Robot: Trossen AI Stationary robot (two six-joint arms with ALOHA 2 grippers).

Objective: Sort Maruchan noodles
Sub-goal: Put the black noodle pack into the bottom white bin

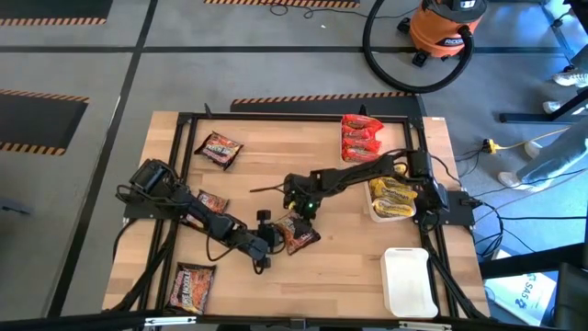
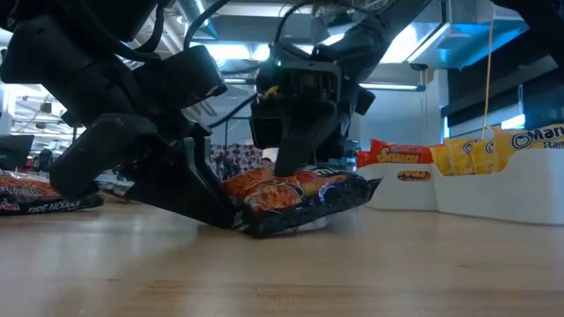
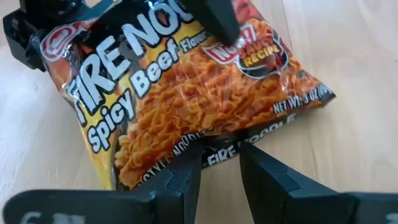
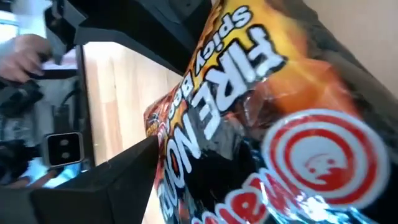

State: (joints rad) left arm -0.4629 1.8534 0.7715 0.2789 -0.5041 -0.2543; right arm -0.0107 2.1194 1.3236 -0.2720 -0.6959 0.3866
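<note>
Dark noodle packet (image 3: 186, 93) in left hand (image 3: 219, 163) pinch.

My overhead camera looks down at an angle on the whole surface (image 1: 303, 165). My low camera sits at surface height, facing the room. Both wrist cameras sit very close to the dark noodle packet (image 3: 186, 93) that all four views share.
</note>
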